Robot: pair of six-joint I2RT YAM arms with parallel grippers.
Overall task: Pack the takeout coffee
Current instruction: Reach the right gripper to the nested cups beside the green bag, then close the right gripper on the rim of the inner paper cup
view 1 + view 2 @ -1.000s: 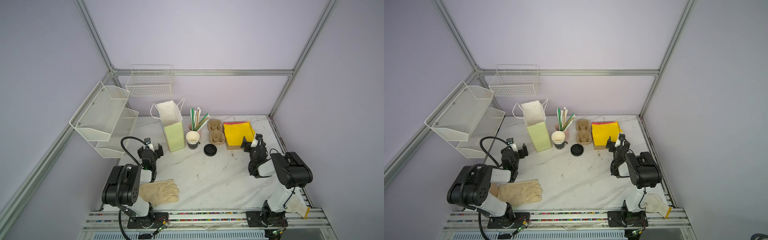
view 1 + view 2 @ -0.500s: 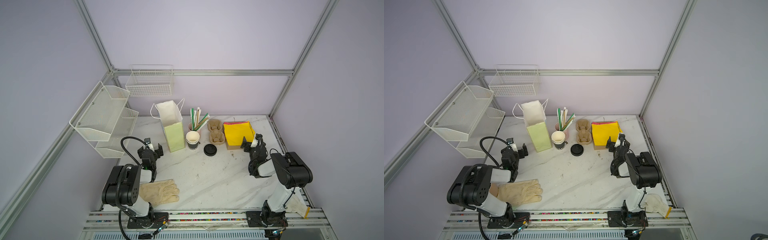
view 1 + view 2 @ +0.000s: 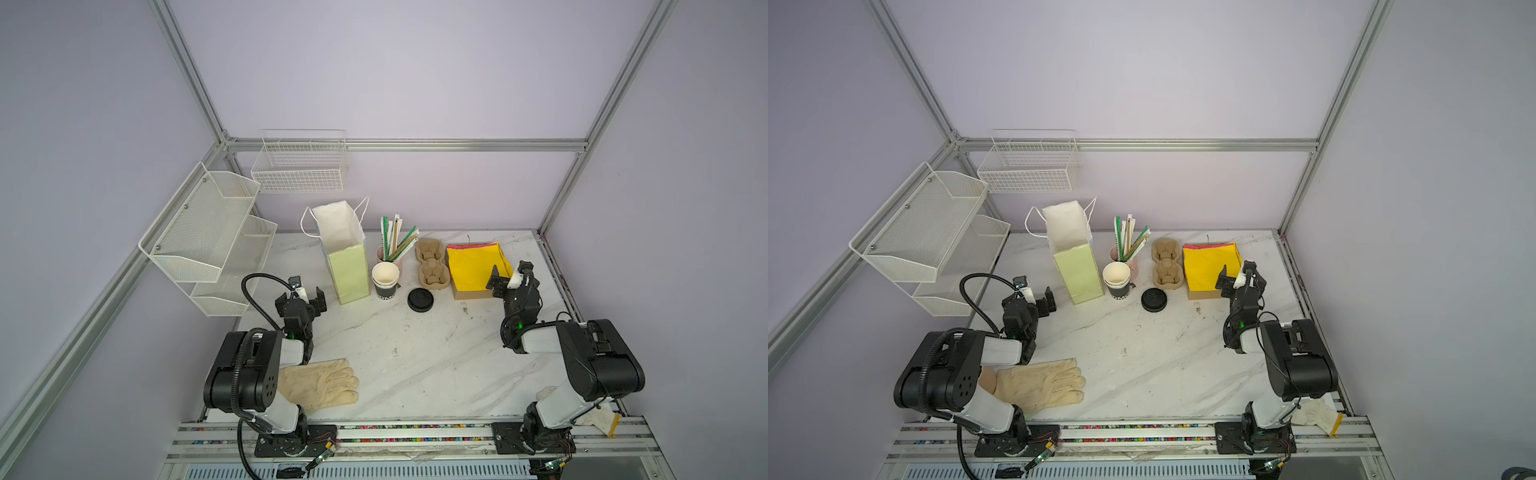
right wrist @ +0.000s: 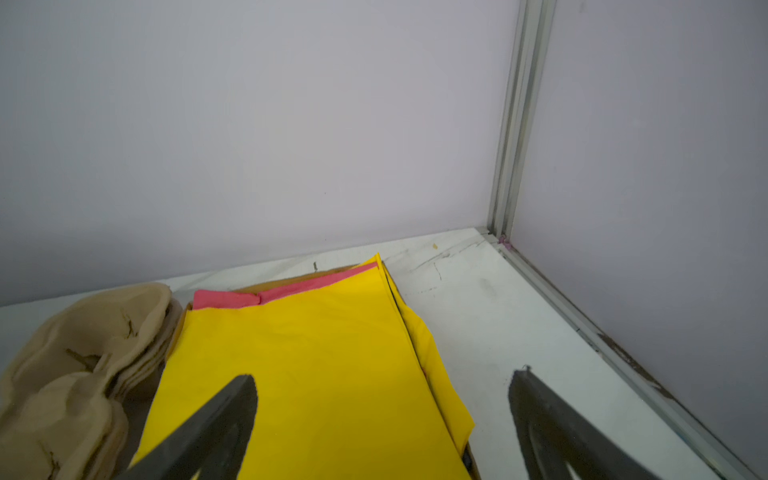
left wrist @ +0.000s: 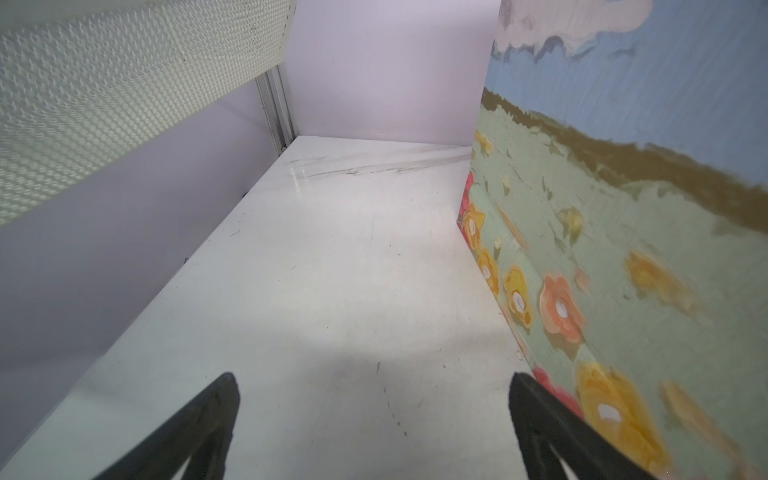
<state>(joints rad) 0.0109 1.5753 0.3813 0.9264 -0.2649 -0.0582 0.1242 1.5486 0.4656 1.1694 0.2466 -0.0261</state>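
The takeout coffee cup (image 3: 385,276) (image 3: 1116,276), cream inside and open-topped, stands nested in a black cup with white letters at the back middle of the table. Its round black lid (image 3: 420,300) (image 3: 1154,300) lies flat on the table just to the right. A tall green paper bag (image 3: 345,262) (image 5: 623,249) stands open to the left of the cup. My left gripper (image 3: 301,297) (image 5: 372,415) is open and empty beside the bag. My right gripper (image 3: 510,276) (image 4: 382,411) is open and empty over the edge of a yellow paper stack (image 4: 316,365).
A pink cup of wrapped straws (image 3: 395,245) and stacked pulp cup carriers (image 3: 432,266) stand behind the cup and lid. The yellow paper stack (image 3: 473,264) rests on a cardboard box. A cream glove (image 3: 320,384) lies front left. White mesh shelves (image 3: 208,232) hang on the left wall.
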